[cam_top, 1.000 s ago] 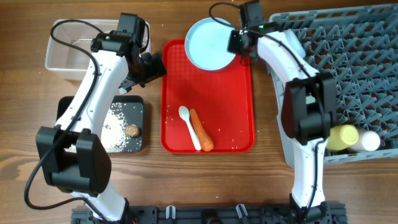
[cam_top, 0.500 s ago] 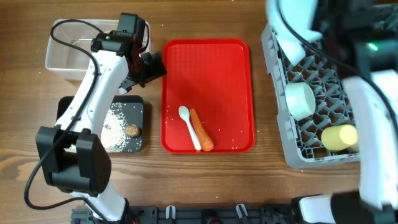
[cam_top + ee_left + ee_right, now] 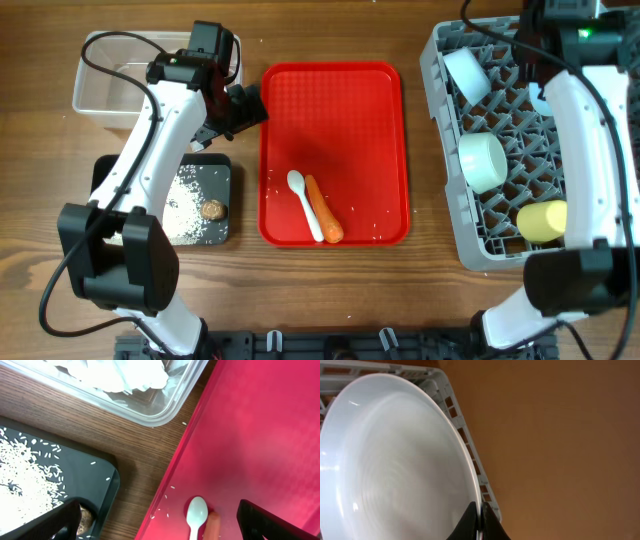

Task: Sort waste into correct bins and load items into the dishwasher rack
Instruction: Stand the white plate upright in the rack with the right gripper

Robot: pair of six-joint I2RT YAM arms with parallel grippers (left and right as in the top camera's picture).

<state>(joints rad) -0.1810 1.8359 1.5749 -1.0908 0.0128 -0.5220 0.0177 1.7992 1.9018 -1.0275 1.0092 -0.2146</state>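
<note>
We see the R gripper [image 3: 481,521] clamped on the rim of the light blue round plate [image 3: 395,460] at the grey pegged plastic rack [image 3: 454,409]. L gripper [image 3: 157,522] has its jaws wide apart near the left edge of the flat red plastic tray [image 3: 260,435].

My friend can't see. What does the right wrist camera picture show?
The right gripper pinches the rim of a pale blue plate, which fills the left part of the picture. Behind the plate is the edge of the grey dishwasher rack, with plain brown beyond it.
</note>
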